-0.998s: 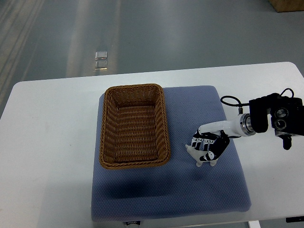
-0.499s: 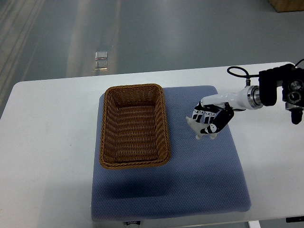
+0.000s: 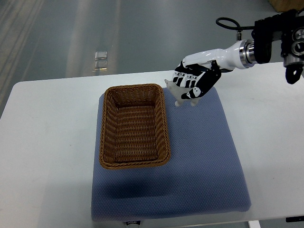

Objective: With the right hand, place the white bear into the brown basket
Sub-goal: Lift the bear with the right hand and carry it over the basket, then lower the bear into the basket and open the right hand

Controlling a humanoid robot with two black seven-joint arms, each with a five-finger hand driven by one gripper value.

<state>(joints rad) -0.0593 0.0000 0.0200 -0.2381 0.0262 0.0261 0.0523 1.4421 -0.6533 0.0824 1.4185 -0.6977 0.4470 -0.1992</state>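
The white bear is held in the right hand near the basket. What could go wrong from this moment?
1. The right hand covers most of the white bear; only its end and legs show past the fingers, so it might slip out onto the blue mat.
2. The bear is beside the far right corner of the brown basket, not over its inside. Released now, it would probably hit the rim or land outside.

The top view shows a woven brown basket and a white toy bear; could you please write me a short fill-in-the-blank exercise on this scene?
1. The right hand is shut on the white toy ____.
2. The woven brown basket holds ____.
3. The basket sits on a ____ mat.
4. The white bear hangs just beyond the basket's far ____ corner.

Missing words: bear; nothing; blue; right
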